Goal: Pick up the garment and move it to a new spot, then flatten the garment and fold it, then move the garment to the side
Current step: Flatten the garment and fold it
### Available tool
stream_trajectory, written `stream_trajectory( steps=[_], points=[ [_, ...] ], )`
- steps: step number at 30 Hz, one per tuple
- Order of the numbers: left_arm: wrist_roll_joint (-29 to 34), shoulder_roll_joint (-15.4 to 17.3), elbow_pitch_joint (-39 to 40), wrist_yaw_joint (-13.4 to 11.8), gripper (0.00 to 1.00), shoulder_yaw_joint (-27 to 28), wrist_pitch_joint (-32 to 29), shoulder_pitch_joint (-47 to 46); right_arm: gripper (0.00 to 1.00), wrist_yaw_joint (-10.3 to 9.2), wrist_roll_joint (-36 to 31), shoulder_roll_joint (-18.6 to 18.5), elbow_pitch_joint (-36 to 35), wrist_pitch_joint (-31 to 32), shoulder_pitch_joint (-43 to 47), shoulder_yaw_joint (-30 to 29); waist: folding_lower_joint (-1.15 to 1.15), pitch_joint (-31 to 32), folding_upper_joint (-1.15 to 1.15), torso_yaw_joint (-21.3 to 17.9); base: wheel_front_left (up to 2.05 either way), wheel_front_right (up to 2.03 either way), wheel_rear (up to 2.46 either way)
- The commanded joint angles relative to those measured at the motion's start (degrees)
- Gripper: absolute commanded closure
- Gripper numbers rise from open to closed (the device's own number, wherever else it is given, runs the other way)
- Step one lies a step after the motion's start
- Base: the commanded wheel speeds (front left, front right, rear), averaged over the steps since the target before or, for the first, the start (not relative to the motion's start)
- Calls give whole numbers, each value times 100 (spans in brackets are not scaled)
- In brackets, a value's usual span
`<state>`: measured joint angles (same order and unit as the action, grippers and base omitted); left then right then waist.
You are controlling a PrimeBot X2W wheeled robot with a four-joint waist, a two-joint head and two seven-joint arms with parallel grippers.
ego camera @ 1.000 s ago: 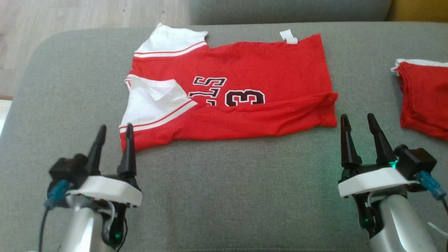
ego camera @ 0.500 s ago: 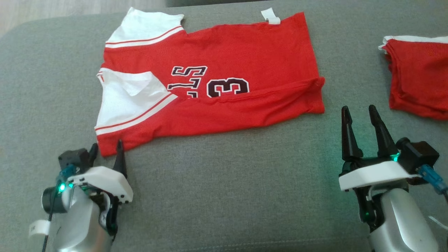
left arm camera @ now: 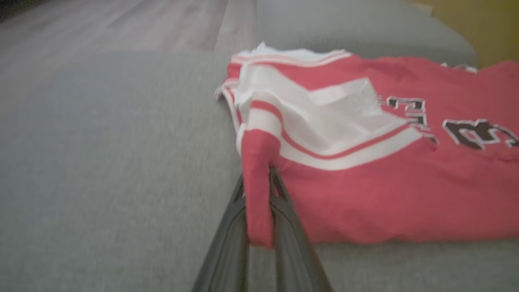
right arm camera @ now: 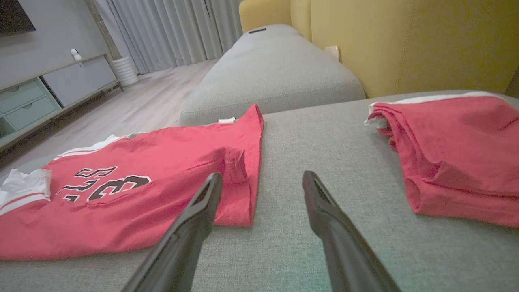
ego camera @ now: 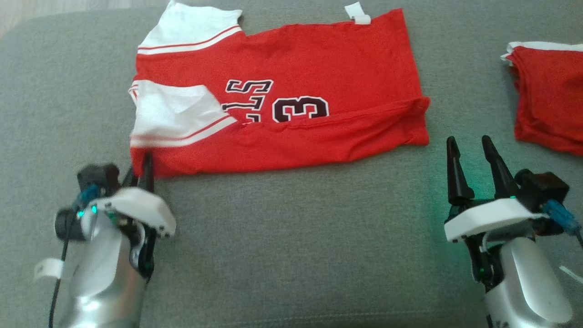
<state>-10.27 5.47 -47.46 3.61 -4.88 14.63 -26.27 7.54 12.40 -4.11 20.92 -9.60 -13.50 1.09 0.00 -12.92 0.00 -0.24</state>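
The garment [ego camera: 296, 91] is a red jersey with white sleeves and black lettering, lying half-folded on the grey cushion [ego camera: 296, 237]. My left gripper [ego camera: 141, 168] is at its near-left corner. In the left wrist view the two fingers are shut on a fold of the red hem, and the garment [left arm camera: 365, 182] stretches away to the right of my left gripper [left arm camera: 259, 178]. My right gripper [ego camera: 469, 146] stands open just below the garment's near-right corner, not touching it. In the right wrist view the garment [right arm camera: 142, 190] lies left of my right gripper [right arm camera: 262, 175], which holds nothing.
A second red cloth [ego camera: 546, 109] lies folded at the right of the cushion, close to my right gripper; the right wrist view also shows this folded cloth [right arm camera: 458, 154]. A yellow sofa back [right arm camera: 405, 40] and another grey cushion [right arm camera: 271, 77] lie beyond. Wooden floor [left arm camera: 101, 24] borders the left.
My left gripper moved forward to the garment's near-left corner and closed on the hem. The head camera tilted, shifting the whole picture. The right gripper stayed open and moved down a little.
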Motion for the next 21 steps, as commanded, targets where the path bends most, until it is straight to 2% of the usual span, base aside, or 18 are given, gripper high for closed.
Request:
stream_trajectory(
  steps=[1, 6, 10, 16, 21],
  points=[
    [68, 191, 369, 41, 100, 123, 34, -185, 0, -5, -52, 21, -133, 53, -236, 102, 0, -23, 0, 47, 0, 0, 0],
    [265, 173, 1496, 123, 100, 49, 36, 62, 0, -5, -27, 31, 286, 519, -484, 141, 0, -68, 0, 193, 0, 0, 0],
    [419, 127, 2066, 191, 100, -102, 36, 273, 0, -5, -10, 64, 814, 873, -766, 31, 0, -99, 0, 305, 0, 0, 0],
    [461, 65, 2323, 254, 100, -204, 36, 408, 0, -5, 194, 112, 1684, 1153, -1236, -204, 0, -121, 0, 444, 0, 0, 0],
    [471, 25, 2318, 292, 100, -292, 36, 439, 0, -5, 658, 121, 2142, 1109, -1546, -54, 0, -115, 0, 524, 0, 0, 0]
  ],
)
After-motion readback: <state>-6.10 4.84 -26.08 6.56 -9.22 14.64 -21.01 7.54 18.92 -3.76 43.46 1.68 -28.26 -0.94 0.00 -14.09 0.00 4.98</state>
